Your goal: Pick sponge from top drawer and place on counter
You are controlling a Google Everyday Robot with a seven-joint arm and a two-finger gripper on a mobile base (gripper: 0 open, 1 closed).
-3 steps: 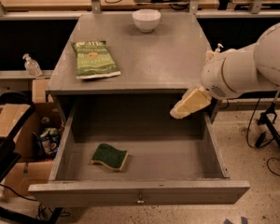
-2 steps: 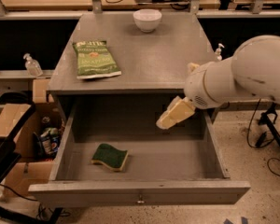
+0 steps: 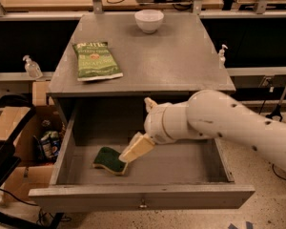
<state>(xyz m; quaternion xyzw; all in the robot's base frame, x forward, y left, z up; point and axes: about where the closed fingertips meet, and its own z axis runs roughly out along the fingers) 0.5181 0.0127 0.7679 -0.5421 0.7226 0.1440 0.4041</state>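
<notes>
Camera view: pincer [image 3: 132,151] at sponge [image 3: 107,159], top drawer [image 3: 181,193]; bag [image 3: 96,60] text unreadable.

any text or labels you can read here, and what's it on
Chip bag on the counter: print present, too blurred to read.
No text shows on the sponge, the top drawer, or the gripper, which is down in the drawer at the sponge's right edge.
</notes>
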